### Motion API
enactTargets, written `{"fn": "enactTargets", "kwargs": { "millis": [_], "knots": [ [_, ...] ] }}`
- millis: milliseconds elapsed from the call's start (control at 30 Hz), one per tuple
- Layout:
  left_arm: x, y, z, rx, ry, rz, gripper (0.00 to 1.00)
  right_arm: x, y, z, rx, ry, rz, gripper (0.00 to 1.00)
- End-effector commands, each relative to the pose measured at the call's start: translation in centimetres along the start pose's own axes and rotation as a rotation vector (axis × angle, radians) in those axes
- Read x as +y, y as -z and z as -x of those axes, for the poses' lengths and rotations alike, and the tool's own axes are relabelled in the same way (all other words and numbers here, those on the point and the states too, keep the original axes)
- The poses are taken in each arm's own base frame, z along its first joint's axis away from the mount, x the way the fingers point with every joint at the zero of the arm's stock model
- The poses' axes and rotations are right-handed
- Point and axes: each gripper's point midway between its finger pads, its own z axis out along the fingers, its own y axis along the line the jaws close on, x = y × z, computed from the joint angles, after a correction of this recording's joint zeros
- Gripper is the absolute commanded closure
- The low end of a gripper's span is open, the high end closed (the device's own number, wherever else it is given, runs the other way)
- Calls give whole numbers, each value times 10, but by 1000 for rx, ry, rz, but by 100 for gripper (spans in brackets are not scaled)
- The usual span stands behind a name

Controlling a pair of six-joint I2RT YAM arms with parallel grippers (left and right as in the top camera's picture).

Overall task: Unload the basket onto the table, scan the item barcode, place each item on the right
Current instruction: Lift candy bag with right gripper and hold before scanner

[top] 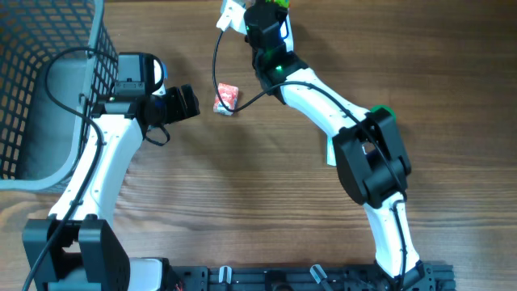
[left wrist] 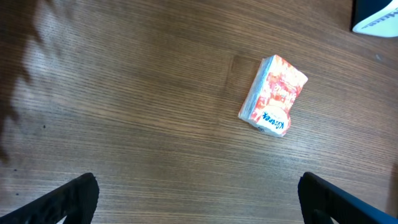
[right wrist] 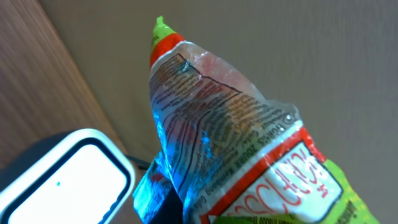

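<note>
- Crinkly snack bag (right wrist: 230, 143) fills the right wrist view, its printed side facing the camera. It sits just beside the white scanner (right wrist: 68, 177), which shows at lower left.
- Left wrist view: the left gripper (left wrist: 199, 198) is spread wide above the wooden table (left wrist: 124, 93). A red-and-white tissue pack (left wrist: 273, 94) lies flat near the scanner's corner.
- Overhead: the right gripper (top: 265, 14) is clamped on the bag, over the far side of the scanner. The tissue pack lies on the robot's side of the scanner, and a wire basket (top: 48, 73) stands well to its left.
</note>
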Motion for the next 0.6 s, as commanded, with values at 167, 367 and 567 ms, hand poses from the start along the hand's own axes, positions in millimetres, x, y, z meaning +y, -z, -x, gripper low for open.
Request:
{"fn": "enactTargets", "kwargs": {
  "millis": [167,367,567],
  "knots": [
    [1,4,6,-20,-18,2,0,45,-15,-9,46,135,13,96],
    [1,4,6,-20,-18,2,0,29,-11,-10,66,-21,-18,96],
    [0,4,6,-20,-18,2,0,-69,53,-4,-22,-422,168,96]
  ]
}}
